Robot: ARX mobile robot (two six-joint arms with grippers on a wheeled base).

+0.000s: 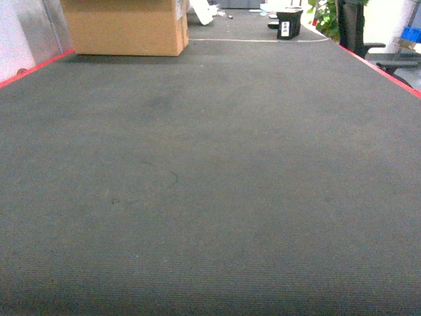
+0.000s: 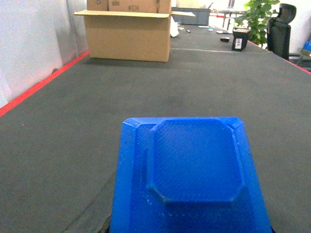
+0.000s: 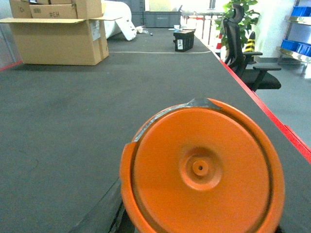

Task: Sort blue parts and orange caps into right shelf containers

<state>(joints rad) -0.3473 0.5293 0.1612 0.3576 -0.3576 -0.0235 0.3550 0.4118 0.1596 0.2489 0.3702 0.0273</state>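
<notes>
box (image 1: pixel 125 26) far left on table (image 1: pixel 210 184)

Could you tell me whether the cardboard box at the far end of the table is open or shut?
Open: the cardboard box has its top flaps spread outward in both wrist views, and smaller boxes stick out above.

Neither arm reached into the head view. The left wrist sat low over the table (image 2: pixel 58 145), its camera aimed forward and close to level along the surface. The left gripper itself was hidden: a blue part (image 2: pixel 194 165) filled the bottom of that wrist's view, right under the lens, covering the fingers, so their spread could not be read. Same story on the other side. The right wrist was also low and looking forward along the table, tipped slightly down, and the right gripper was masked by an orange cap (image 3: pixel 201 170) seen face-on just below the lens. Each gripper most likely clamped its piece.
</notes>
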